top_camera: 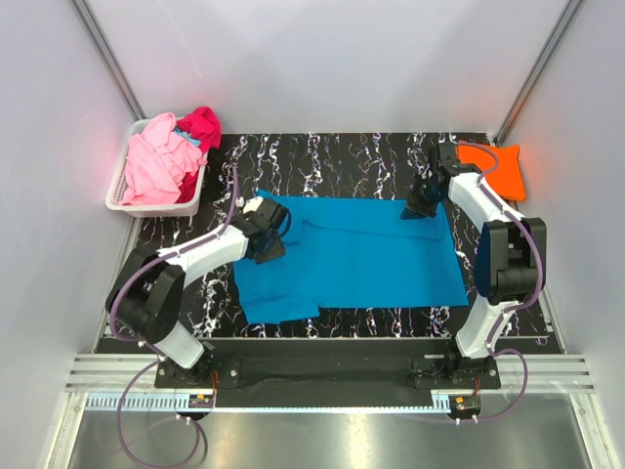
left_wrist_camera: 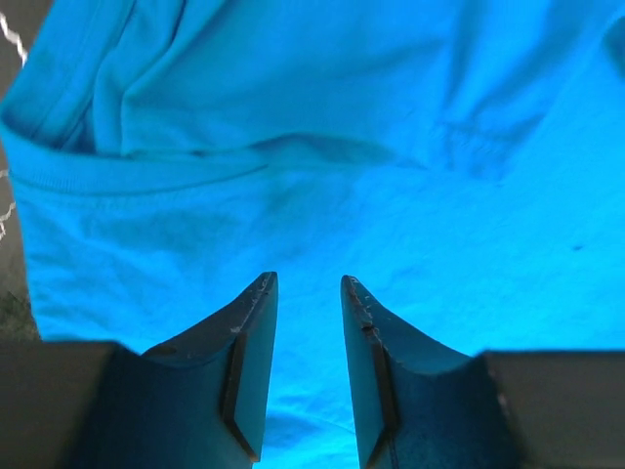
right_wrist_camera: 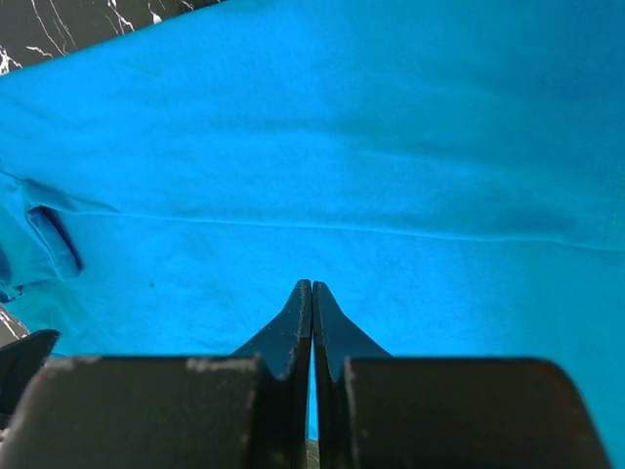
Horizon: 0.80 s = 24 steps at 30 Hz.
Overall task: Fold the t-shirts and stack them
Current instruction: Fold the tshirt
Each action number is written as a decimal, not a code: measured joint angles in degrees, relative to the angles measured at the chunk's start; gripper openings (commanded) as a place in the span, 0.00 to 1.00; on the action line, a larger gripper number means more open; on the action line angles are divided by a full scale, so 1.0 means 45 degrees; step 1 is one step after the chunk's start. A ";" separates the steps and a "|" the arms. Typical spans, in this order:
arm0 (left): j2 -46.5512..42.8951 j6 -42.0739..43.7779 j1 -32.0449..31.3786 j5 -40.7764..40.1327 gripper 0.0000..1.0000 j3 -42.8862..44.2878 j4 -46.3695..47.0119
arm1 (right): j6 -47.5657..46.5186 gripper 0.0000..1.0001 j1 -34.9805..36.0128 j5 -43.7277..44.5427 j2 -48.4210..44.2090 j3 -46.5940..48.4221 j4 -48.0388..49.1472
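two grippers: my left gripper [left_wrist_camera: 309, 283], jaws parted partway, over the flat turquoise t-shirt [top_camera: 361, 256], gripping nothing; my right gripper [right_wrist_camera: 312, 285], jaws pressed together, at its far edge. white basket [top_camera: 146, 208]: pink t-shirt [top_camera: 156, 161], magenta t-shirt [top_camera: 202, 125].

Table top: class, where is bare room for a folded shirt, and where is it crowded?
Free: the far strip of table between basket and orange shirt, behind the blue shirt. Crowded: the middle, under that shirt, the left gripper and right gripper.
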 measured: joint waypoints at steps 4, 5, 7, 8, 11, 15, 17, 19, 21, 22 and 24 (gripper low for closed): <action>0.0005 0.0510 0.0005 0.0005 0.40 0.0845 0.0214 | -0.0005 0.01 0.0068 -0.0010 0.0165 0.0000 0.0010; 0.0015 0.0631 0.0005 0.0000 0.40 0.1185 0.0282 | -0.0005 0.01 0.0083 -0.0015 0.0277 0.0000 0.0005; 0.0194 0.0801 0.0078 -0.0005 0.40 0.2011 0.0325 | -0.0010 0.01 0.0117 -0.0034 0.0515 0.0005 0.0005; 0.0384 0.0855 0.0107 -0.0005 0.41 0.2463 0.0408 | -0.0010 0.01 0.0141 -0.0078 0.0651 0.0005 0.0005; 0.1457 0.0991 0.0301 0.0015 0.41 0.4036 0.0661 | -0.0015 0.01 0.0277 -0.0092 0.1020 0.0039 0.0000; 0.3235 0.1127 0.0491 0.0083 0.41 0.5289 0.0821 | -0.0029 0.00 0.0544 -0.0117 0.1229 0.0102 0.0000; 0.3900 0.1146 0.0515 0.0194 0.41 0.5445 0.0743 | -0.0049 0.00 0.0680 -0.0131 0.1229 0.0146 0.0000; 0.4537 0.1195 0.0520 0.0442 0.40 0.5498 0.0631 | -0.0058 0.00 0.0831 -0.0238 0.1234 0.0209 0.0063; 0.4974 0.1311 0.0520 0.0865 0.40 0.5503 0.0568 | -0.0058 0.00 0.1020 -0.0369 0.1287 0.0321 0.0117; 0.5110 0.1375 0.0520 0.1059 0.40 0.5503 0.0559 | -0.0053 0.00 0.1180 -0.0408 0.1365 0.0427 0.0141; 0.5309 0.1574 0.0520 0.1724 0.39 0.5523 0.0563 | -0.0049 0.00 0.1511 -0.0442 0.1554 0.0665 0.0214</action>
